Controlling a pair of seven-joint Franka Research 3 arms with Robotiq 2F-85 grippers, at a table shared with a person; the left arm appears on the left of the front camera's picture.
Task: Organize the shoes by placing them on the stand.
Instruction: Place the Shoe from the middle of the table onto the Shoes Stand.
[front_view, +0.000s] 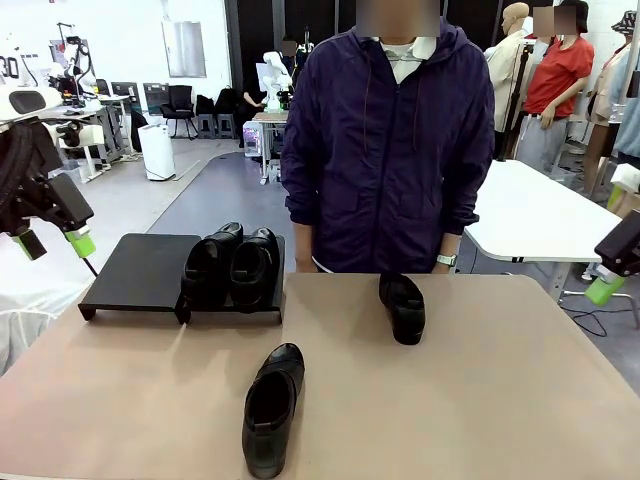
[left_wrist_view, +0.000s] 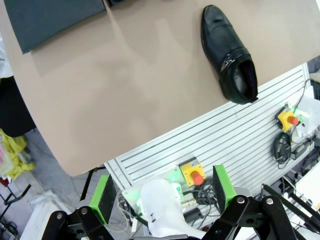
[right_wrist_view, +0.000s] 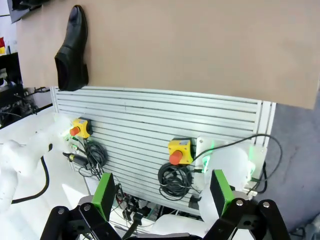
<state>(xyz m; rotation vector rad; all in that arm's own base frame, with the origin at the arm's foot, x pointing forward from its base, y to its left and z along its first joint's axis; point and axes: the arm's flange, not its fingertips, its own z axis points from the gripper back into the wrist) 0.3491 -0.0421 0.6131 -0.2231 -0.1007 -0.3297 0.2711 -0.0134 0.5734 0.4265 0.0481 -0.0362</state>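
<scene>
Nearest shoe (front_view: 272, 408) lies on table (front_view: 480, 400), two shoes (front_view: 233, 268) on stand (front_view: 140, 270)

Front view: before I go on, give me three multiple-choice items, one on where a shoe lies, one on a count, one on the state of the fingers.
1. Where does the shoe nearest the robot lie?
A. on the stand
B. on the table, near the robot's edge
C. on top of another shoe

2. How many shoes are on the stand?
A. one
B. two
C. four

3. How do the fingers of the left gripper stand?
A. open and empty
B. shut on a shoe
C. shut on the stand

Answers:
1 B: it lies on bare tabletop by the near edge.
2 B: the two shoes sit side by side on the stand's right part.
3 A: the green pads stand wide apart with nothing between them.
</scene>
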